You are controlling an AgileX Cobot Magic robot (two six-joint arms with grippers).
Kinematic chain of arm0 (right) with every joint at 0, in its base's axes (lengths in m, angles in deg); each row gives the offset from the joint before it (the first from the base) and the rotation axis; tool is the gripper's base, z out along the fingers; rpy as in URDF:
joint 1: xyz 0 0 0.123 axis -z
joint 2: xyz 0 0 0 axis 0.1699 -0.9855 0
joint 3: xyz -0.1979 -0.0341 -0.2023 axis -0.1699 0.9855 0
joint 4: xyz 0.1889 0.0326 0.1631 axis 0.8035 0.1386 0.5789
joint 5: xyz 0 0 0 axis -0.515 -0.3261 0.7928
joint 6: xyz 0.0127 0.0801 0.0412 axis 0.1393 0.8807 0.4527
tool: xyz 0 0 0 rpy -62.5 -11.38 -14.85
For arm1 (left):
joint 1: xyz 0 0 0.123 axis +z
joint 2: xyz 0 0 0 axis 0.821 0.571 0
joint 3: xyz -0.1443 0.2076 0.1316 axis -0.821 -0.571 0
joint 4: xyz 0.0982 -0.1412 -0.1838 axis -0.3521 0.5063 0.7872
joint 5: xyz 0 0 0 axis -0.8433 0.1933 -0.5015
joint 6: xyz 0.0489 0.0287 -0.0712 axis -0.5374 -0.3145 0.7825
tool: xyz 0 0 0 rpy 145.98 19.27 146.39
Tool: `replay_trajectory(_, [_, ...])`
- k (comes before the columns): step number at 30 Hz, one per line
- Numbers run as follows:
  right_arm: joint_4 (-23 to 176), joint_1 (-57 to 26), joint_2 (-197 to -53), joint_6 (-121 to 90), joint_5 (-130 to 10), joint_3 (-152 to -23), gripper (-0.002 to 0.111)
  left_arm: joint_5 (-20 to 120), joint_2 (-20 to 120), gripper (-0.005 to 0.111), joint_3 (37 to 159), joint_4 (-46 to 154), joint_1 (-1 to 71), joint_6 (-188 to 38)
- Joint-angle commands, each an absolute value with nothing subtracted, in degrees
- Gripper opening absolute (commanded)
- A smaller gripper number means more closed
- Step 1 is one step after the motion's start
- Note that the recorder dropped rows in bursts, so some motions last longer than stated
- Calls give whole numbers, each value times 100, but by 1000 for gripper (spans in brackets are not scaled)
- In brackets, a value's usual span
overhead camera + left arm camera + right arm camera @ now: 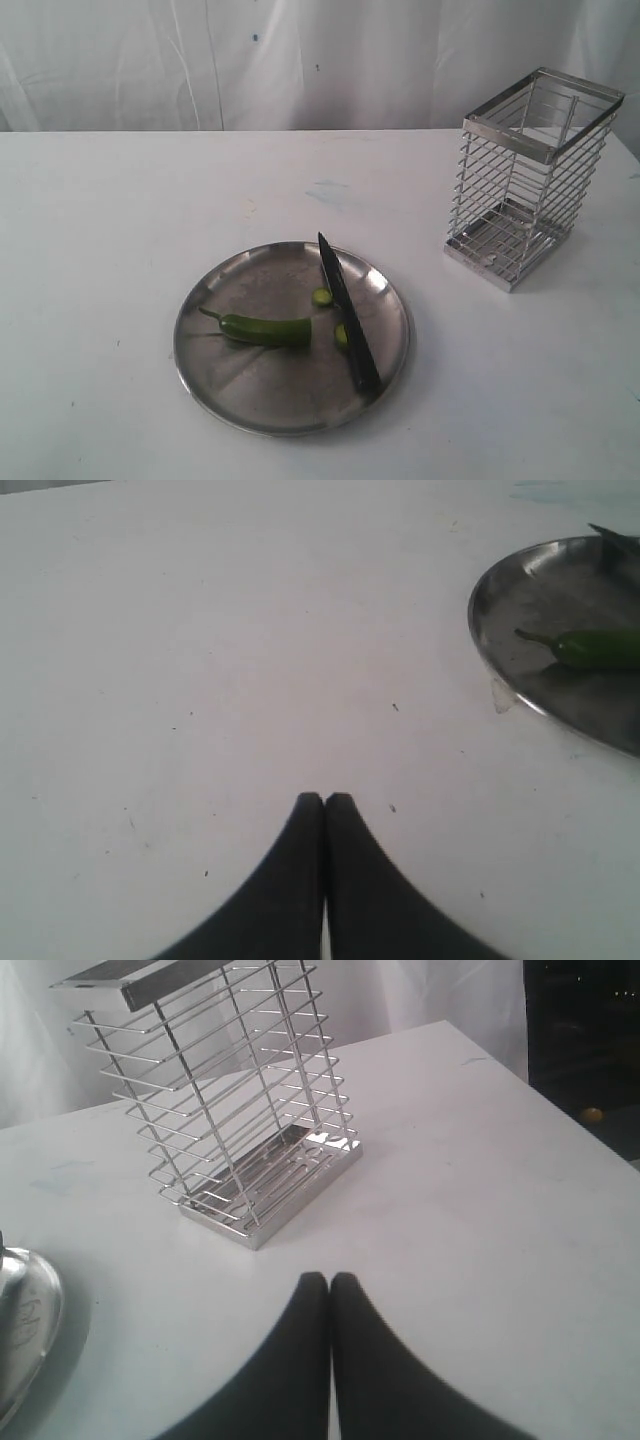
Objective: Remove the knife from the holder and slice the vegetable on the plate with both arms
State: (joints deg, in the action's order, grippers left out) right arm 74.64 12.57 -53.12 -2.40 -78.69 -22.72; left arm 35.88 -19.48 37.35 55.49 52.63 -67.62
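I see the knife (346,312) lying flat on the plate (262,272) at the lower centre of the exterior frame. Its tip points toward the top of the frame and its handle rests at the plate's lower right rim. Left of the blade lies the vegetable (268,330), cut end toward the blade, with two small green slices (321,297) just beside it. The holder (530,180) stands upright at the upper right on the white counter (120,200), well apart from the plate. The left jaws and the right jaws are each pressed together, gripping nothing, above bare counter.
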Motion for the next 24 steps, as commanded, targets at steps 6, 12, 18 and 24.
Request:
replay_trajectory(6, [7452,1267,-5299,-277,-7820,-2261,0,3515,-1971,0,3721,5675,5290,-7384])
replay_trajectory(12, [7452,1267,-5299,-277,-7820,-2261,0,3554,-1971,0,3721,5732,5290,-7329])
replay_trajectory(18, [7452,1267,-5299,-277,-7820,-2261,0,3552,-1971,0,3721,5732,5277,-7329])
replay_trajectory(24, [7452,1267,-5299,-277,-7820,-2261,0,3552,-1971,0,3721,5732,5277,-7329])
